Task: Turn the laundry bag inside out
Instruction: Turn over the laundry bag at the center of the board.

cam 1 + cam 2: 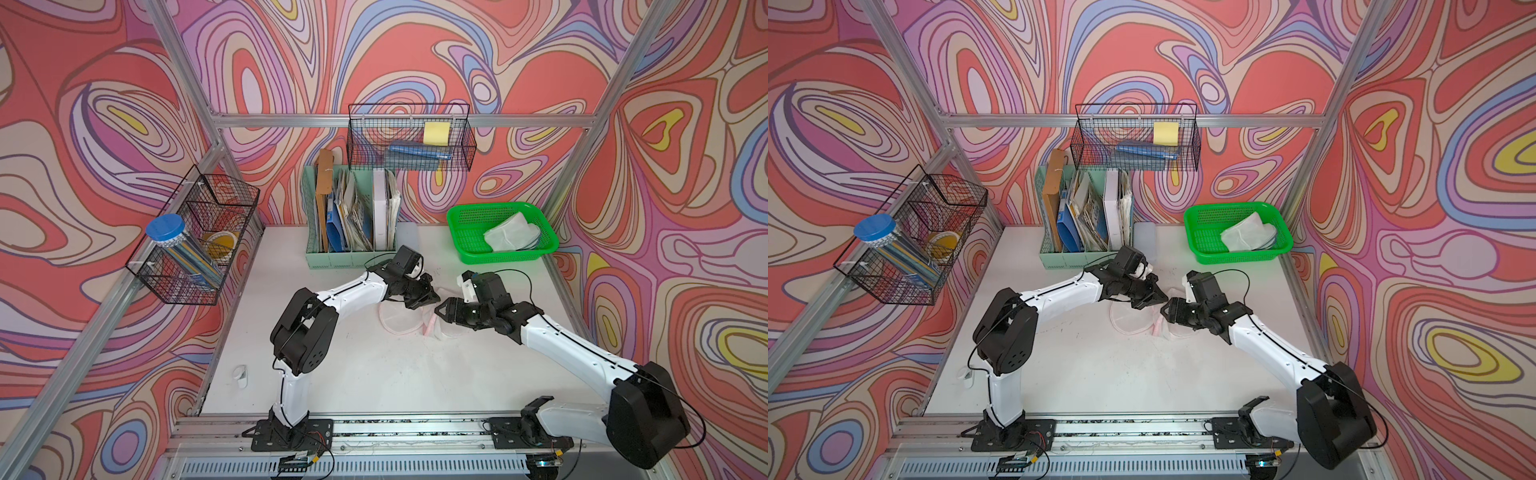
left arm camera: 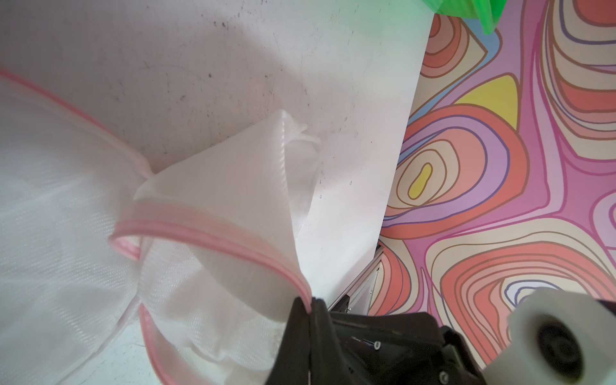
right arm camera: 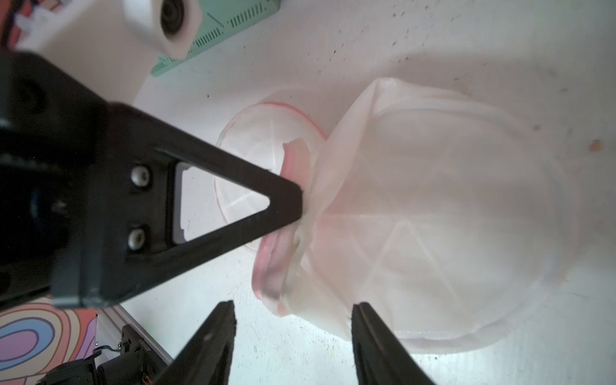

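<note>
The laundry bag (image 1: pixel 397 322) (image 1: pixel 1129 322) is white mesh with a pink rim, and it lies crumpled on the white table between the two arms. My left gripper (image 1: pixel 432 298) (image 2: pixel 310 301) is shut on the bag's pink rim (image 2: pixel 233 243) and holds that edge up. In the right wrist view the left gripper's black finger (image 3: pixel 286 203) meets the gathered mesh (image 3: pixel 433 206). My right gripper (image 1: pixel 440 309) (image 3: pixel 293 306) is open just in front of the bag's lower fold. One of its fingertips (image 3: pixel 361 310) touches the mesh, and nothing is gripped between the two.
A green basket (image 1: pixel 498 257) holding folded white mesh (image 1: pixel 513 237) stands at the back right. A mint file organizer (image 1: pixel 351 255) stands at the back centre, just behind the left wrist. Wire baskets hang on the left wall (image 1: pixel 195 241) and the back wall (image 1: pixel 411 137). A small white object (image 1: pixel 240 374) lies near the left table edge.
</note>
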Robot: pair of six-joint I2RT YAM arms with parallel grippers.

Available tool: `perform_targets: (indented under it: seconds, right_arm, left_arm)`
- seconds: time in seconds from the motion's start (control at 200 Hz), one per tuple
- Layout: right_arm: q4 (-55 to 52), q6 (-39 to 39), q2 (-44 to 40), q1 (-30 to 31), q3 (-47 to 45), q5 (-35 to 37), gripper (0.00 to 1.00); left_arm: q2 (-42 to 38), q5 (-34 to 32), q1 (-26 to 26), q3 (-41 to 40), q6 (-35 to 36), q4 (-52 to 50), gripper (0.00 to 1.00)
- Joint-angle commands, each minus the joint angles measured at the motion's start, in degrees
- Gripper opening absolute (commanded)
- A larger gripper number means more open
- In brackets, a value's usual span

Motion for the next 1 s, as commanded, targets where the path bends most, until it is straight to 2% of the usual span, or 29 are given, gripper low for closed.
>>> perform_targets:
  seconds: [0.0, 0.095, 0.125, 0.195, 0.235, 0.27, 0.32, 0.44, 0.515, 0.716, 0.756, 0.996]
  right_arm:
    - [3.10, 0.92, 3.16, 1.50, 1.56, 0.22, 0.56]
    - [4.68, 1.50, 5.46, 1.58, 2.74, 0.76, 0.54]
    - [4.86, 1.43, 6.28, 1.67, 3.34, 0.89, 0.50]
    - [3.22, 1.39, 8.23, 1.65, 4.98, 2.47, 0.23]
    - [2.39, 1.09, 8.63, 1.69, 5.24, 3.00, 0.14]
    - [1.79, 0.91, 8.62, 1.64, 5.11, 3.48, 0.07]
    - [1.44, 1.18, 7.92, 1.59, 4.26, 3.94, 0.01]
    - [1.52, 1.31, 6.60, 1.61, 2.86, 4.45, 0.00]
    - [1.43, 1.41, 6.86, 1.60, 2.75, 4.55, 0.00]
    - [2.23, 2.48, 6.81, 1.51, 2.41, 5.32, 0.00]
    - [2.32, 2.56, 6.69, 1.48, 2.41, 5.16, 0.00]
    - [2.41, 2.93, 6.01, 1.46, 2.14, 5.24, 0.00]
  left_arm:
    - [1.35, -0.62, -0.39, 1.25, -0.56, -0.55, 0.00]
    - [1.49, -0.62, -0.50, 1.16, -0.74, -0.54, 0.00]
    - [1.45, -0.68, -0.60, 1.16, -0.74, -0.55, 0.00]
    - [1.54, -0.69, -0.68, 1.07, -0.82, -0.55, 0.00]
    - [1.41, -0.71, -0.61, 0.91, -0.62, -0.55, 0.01]
    - [1.23, -0.94, -0.60, 0.87, -0.16, -0.55, 0.06]
    - [0.64, -1.58, -0.46, 0.89, 0.85, -1.34, 0.19]
    - [-1.96, -2.53, 0.73, -0.64, 2.90, -2.88, 0.32]
    - [-4.57, -2.79, 2.00, -2.97, 3.73, -2.91, 0.37]
    - [-12.65, -4.49, 3.72, -12.86, 4.91, -0.55, 0.36]
    - [-13.46, -4.73, 3.72, -15.09, 4.33, 2.43, 0.35]
    - [-10.80, -2.09, 3.36, -21.07, 1.06, 11.43, 0.28]
